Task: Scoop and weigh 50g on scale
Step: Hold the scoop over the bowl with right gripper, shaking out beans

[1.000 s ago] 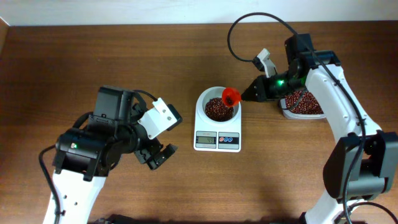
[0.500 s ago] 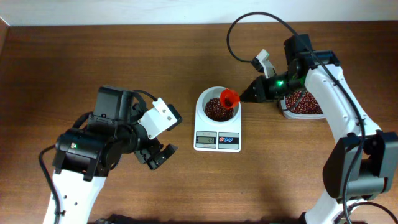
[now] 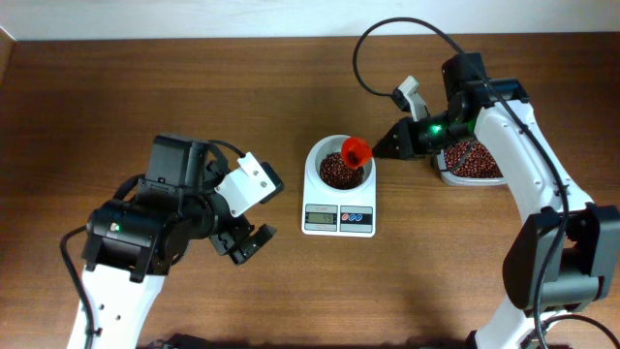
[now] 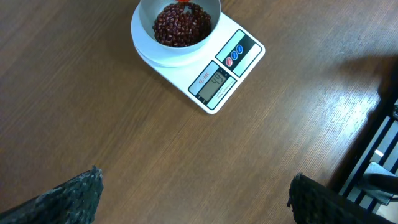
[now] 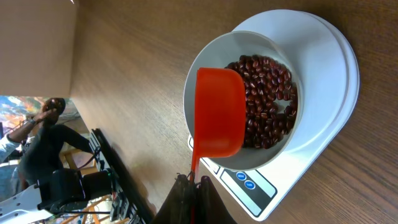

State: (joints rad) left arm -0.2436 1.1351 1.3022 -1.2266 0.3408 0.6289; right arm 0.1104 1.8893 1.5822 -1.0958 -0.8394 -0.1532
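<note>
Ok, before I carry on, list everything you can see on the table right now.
scale: one, white, middle of the table.
bowl: one, white, on the scale.
beans: one heap, dark red-brown, in the bowl.
scoop: one, orange-red, over the bowl's right rim.
tub: one, clear, right of the scale, more beans inside.
table: one, brown wood.
left gripper: one, black, open and empty, left of the scale.
right gripper: one, black, shut on the scoop's handle.

Brown wooden table (image 3: 97,97), pale wall (image 3: 194,17)
</note>
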